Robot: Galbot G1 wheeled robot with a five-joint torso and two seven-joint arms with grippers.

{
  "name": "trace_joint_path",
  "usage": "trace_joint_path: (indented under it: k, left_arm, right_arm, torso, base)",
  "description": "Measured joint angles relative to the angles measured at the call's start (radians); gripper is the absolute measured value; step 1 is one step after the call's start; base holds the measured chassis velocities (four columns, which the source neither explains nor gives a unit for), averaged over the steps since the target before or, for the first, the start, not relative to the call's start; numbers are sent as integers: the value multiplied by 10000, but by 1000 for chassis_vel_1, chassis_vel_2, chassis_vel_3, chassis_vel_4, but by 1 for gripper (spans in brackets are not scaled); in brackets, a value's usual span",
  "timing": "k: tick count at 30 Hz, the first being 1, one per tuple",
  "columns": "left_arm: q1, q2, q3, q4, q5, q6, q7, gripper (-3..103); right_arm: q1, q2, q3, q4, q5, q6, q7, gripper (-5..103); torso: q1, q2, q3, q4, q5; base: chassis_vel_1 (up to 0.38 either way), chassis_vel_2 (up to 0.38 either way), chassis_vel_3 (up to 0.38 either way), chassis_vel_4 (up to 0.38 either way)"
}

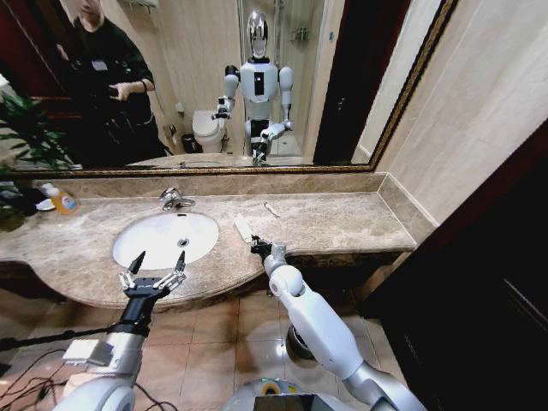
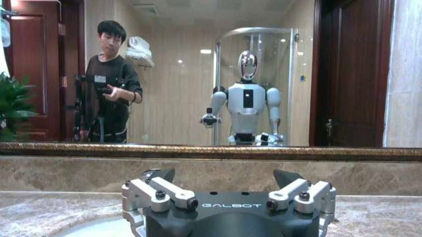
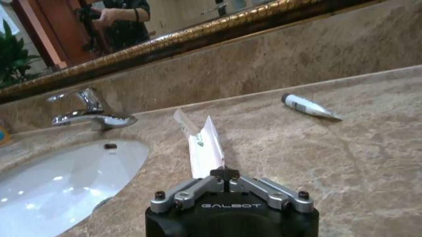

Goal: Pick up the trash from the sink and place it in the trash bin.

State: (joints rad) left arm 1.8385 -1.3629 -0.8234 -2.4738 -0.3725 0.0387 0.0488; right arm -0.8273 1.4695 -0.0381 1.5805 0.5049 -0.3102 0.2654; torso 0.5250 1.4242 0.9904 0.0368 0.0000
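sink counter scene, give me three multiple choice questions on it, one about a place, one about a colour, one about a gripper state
1. Where does the small white tube lie?
A. in the basin
B. on the countertop, away from the basin
C. on the floor

2. What colour is the sink basin?
A. white
B. black
C. green

3. How is the right gripper?
A. wide open over the faucet
B. shut on nothing
C. shut on the white sachet

Key: 1 B, the tube rests on marble toward the wall. 2 A, the oval bowl is white. 3 C, its fingers meet on the sachet's end, while the left gripper hangs open at the basin's front.
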Motion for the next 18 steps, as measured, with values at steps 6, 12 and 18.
trace_joint_path:
  k: [6,12,18]
  left_arm:
    - [0,-1,0,0,0,0,0,100]
    - [0,0,0,0,0,0,0,100]
    - [0,0,0,0,0,0,0,100]
  right_arm:
    - [-331,-359,152,779,94,-18,34,0]
    - [-993,-1174,618,1989,-30,23,72,0]
    - [-1998,-2192,1373,3357,-59,41,36,0]
  torso:
    - [0,0,0,0,1]
    - [0,0,0,0,3]
    - [0,0,0,-1,1]
  base:
    - [0,0,0,0]
    - [0,0,0,0]
    - [0,0,0,0]
